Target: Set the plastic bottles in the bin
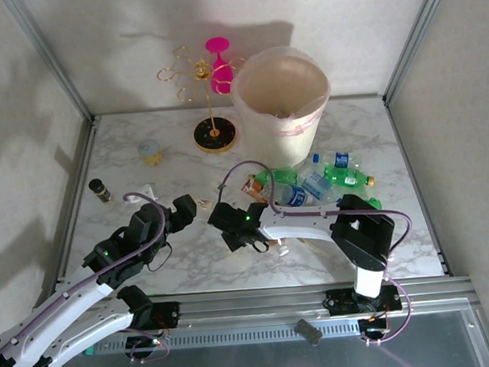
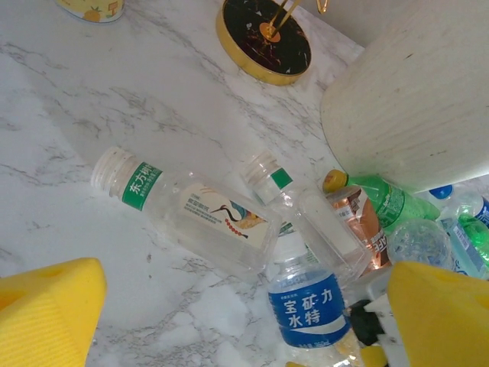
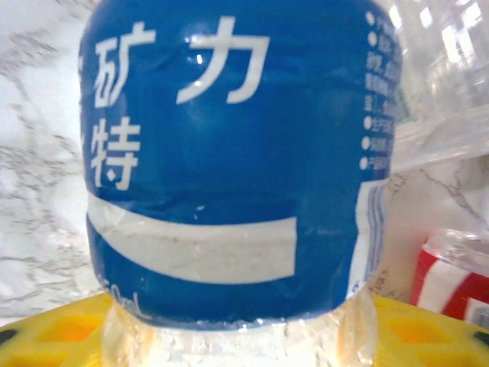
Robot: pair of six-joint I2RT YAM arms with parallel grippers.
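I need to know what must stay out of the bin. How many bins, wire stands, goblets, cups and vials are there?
bin: 1
wire stand: 1
goblet: 1
cup: 1
vial: 1
Total: 5

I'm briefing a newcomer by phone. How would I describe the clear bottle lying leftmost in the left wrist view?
Find the big whitish bin, then the heap of bottles at its foot. At the heap's left edge, seen from the left wrist, a clear bottle lies on its side. Unlike the blue-label bottle beside it, it carries a green neck band and a bird drawing.
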